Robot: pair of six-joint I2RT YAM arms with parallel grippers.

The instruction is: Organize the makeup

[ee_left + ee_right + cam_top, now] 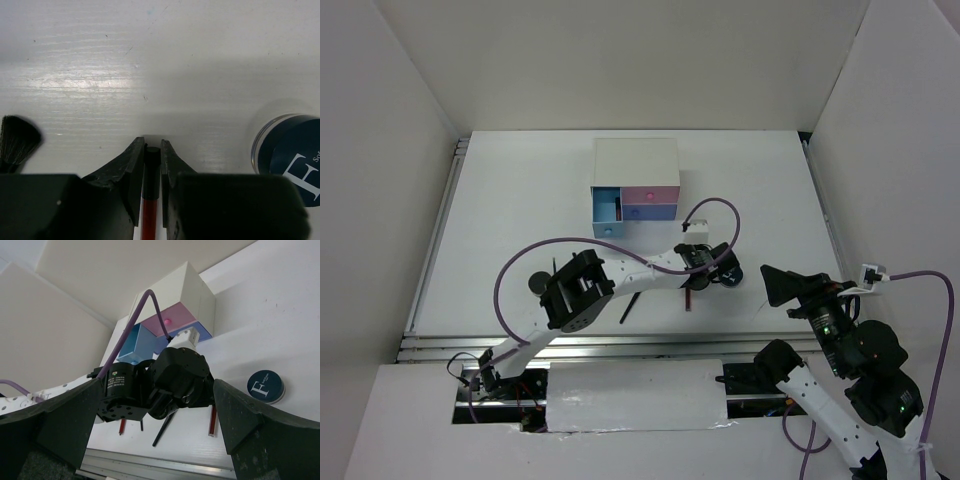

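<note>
Your left tool (152, 150) stands narrow astride a thin red pencil (149, 210), 1 finger on each side of its black-capped end. Slivers of bench (150, 60) show between shaft and fingers lower down, so you cannot tell yet whether the pencil is truly pinched. Your right tool (785, 284) hangs wide and holds nothing, at the right of the top view, well apart from the makeup.

The pencil lies flat on the bench. In the left wrist view it sits at bottom centre, its long axis running straight up the frame. The black cap points to the top edge, and the red shaft runs out of the bottom edge between the fingers.

The main risk is where you hold it. The fingers sit at the very end of the pencil, so on a lift the long free shaft may swing down or twist out of the tool. If the pinch is loose, it may simply slide free.

Watch the neighbours too. The dark compact (292, 167) lies near on the right and the black brush (17, 142) on the left, and a sideways drag could knock either. The open blue drawer (607, 212) of the white box (636, 160) looks narrow, so a tilted pencil could catch its rim.
</note>
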